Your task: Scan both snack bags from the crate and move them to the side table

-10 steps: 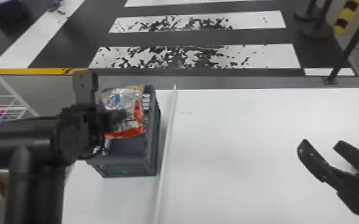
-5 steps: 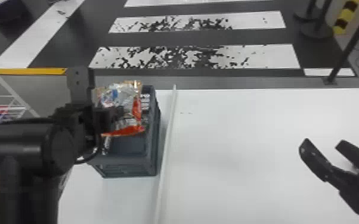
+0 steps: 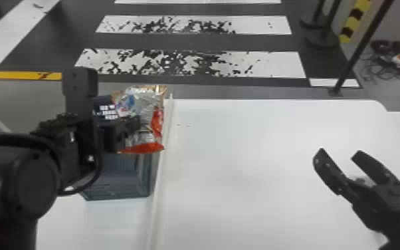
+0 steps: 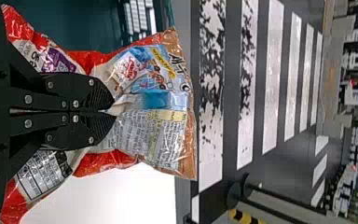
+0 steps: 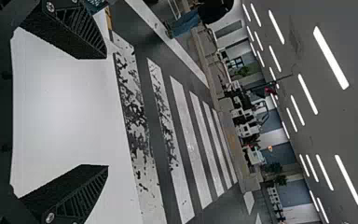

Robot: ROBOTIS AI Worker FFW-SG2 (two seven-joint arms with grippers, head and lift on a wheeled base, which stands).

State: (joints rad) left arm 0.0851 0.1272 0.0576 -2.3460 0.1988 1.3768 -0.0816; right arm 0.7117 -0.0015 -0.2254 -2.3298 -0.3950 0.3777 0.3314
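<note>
A big white table (image 3: 259, 173) takes up most of the room in front of the robot. I think the separate side table, further right, is where the bags should go. A long pale strip (image 3: 162, 159) runs along the table, and the blue-gray crate (image 3: 119, 183) sits just to the left of it.

The left gripper (image 4: 114, 112) is closed, with its two black fingertips pinching the snack bag. The right gripper (image 3: 340, 155) is out over the white table with its fingers wide apart, and it has nothing in it.

The snack bag (image 4: 163, 79) is held up at the crate, and its shiny red and silver side looks close to the strip. It looks light, puffy and soft, with thin, crinkly skin. It should bend easily and could swing or twist when it moves. The chips inside may break, so a hard squeeze is a bad idea. The skin looks slick too, so a pinch that is too weak could slip.

The left fingers have hold of a gathered fold of the skin, and that seems a good place. If the other hand helps, the flat brown edge (image 4: 188, 140) looks like a good spot to take, because it is thin. For the scan, the bag may need a turn, and its folds may need smoothing. The smallest thing to watch is the little black and white box of print (image 4: 42, 175), which is close to the fingers and bends with the bag.
</note>
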